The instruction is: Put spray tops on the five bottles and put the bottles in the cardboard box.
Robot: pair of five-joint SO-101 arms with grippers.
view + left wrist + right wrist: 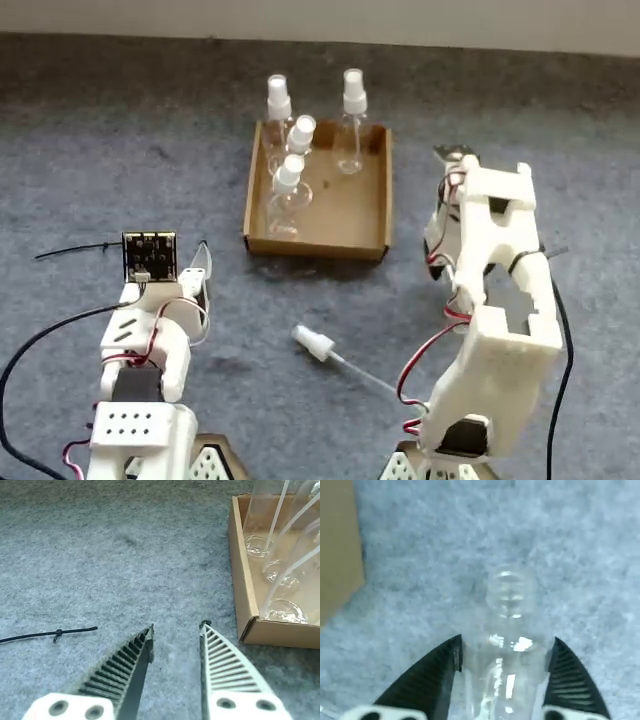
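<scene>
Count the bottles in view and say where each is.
5. Four capped bottles stand in the cardboard box, three along its left side; the fifth bottle, uncapped, is in the right claw.

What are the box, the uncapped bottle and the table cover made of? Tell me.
Box: brown cardboard, matte, raw cut edges.
Uncapped bottle: probably clear plastic, glossy; the cover shows through it.
Table cover: likely grey felt or carpet, with a fuzzy matte nap.

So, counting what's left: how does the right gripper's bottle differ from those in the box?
The gripped bottle has a bare neck; the boxed bottles wear white spray tops. It sits in the right gripper over carpet; they stand in the cardboard box. All are clear.
</scene>
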